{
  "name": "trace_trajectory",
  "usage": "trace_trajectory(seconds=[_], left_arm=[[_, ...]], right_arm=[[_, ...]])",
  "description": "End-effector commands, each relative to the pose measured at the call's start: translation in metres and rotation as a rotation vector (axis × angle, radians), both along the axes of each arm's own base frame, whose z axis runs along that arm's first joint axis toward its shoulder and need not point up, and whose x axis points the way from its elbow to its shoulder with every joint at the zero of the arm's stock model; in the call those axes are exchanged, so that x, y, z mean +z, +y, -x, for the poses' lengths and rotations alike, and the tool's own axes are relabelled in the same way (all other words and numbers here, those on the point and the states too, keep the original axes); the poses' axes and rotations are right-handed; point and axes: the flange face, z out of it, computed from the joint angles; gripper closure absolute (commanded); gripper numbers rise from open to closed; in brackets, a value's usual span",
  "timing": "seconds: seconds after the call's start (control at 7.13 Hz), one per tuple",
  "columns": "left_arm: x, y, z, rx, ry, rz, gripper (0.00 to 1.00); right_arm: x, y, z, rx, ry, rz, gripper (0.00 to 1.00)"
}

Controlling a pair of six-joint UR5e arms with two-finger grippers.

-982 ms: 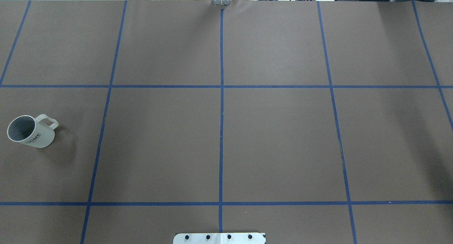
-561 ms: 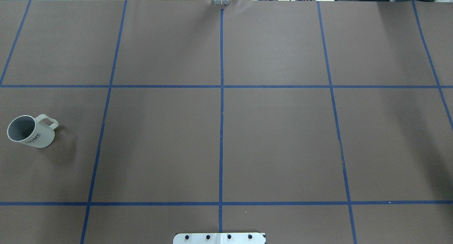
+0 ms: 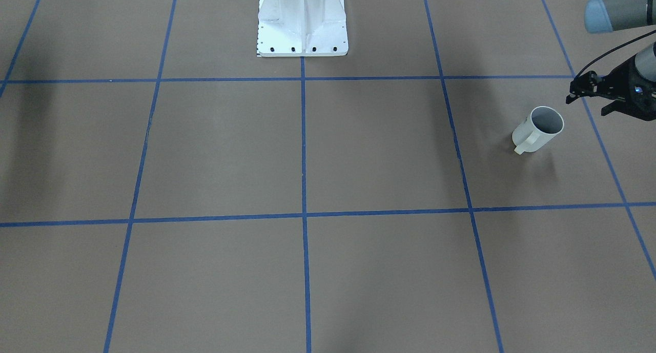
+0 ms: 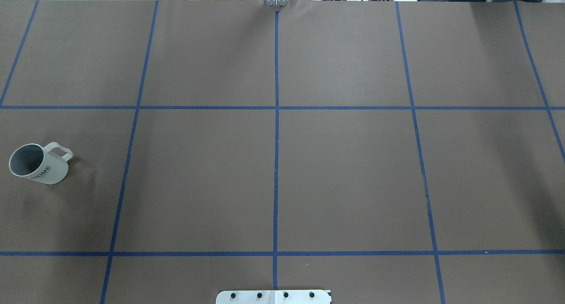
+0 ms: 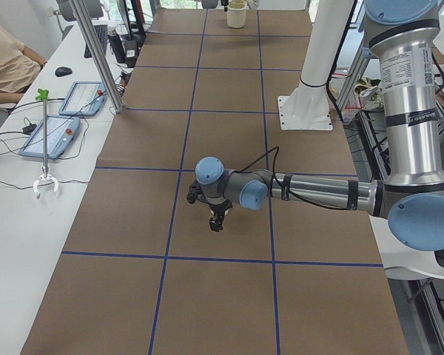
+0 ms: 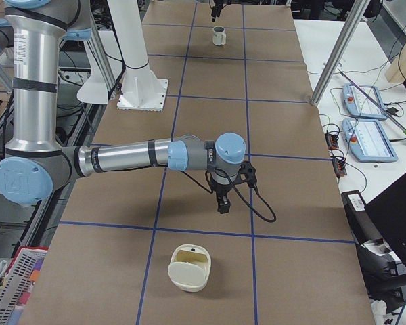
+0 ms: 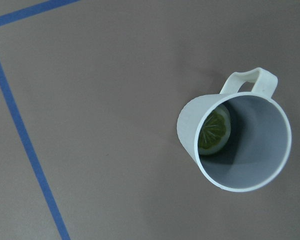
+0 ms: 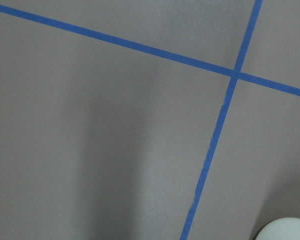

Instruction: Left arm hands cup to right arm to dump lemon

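From the right end, we see a cream container point(image 6: 189, 268) nearest. Next is the right gripper point(image 6: 222, 202), hanging over the table point(image 4: 344, 171); its fingers are open. Far end: HOME mug point(image 4: 39, 163) upright, lemon slice point(image 7: 213, 131) inside flat on its bottom. Just beside it hangs the left gripper point(image 3: 589, 99), fingers spread, not touching.

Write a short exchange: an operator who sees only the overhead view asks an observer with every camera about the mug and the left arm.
Operator: Overhead I see only the mug. Is anything in it?
Observer: Yes. The left wrist view shows a lemon slice lying flat on its inside bottom.
Operator: Where is the left gripper?
Observer: The front view shows it close beside the mug, not gripping it.
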Motion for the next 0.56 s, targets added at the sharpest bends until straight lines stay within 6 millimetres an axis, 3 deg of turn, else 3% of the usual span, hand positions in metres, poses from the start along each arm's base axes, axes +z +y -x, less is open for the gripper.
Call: trace_trajectory(seconds=[0.0, 0.28, 0.42], left_arm=[[-0.011, -0.014, -0.008, -0.028, 0.011, 0.009, 0.01], [-0.035, -0.032, -0.017, -0.045, 0.035, -0.016, 0.01], [-0.036, -0.035, -0.018, -0.065, 0.033, 0.004, 0.01]], right_arm=[[0.002, 0.001, 0.000, 0.000, -0.002, 0.005, 0.00], [0.003, 0.001, 0.000, 0.000, -0.002, 0.008, 0.00], [0.004, 0.001, 0.000, 0.000, -0.003, 0.009, 0.00]])
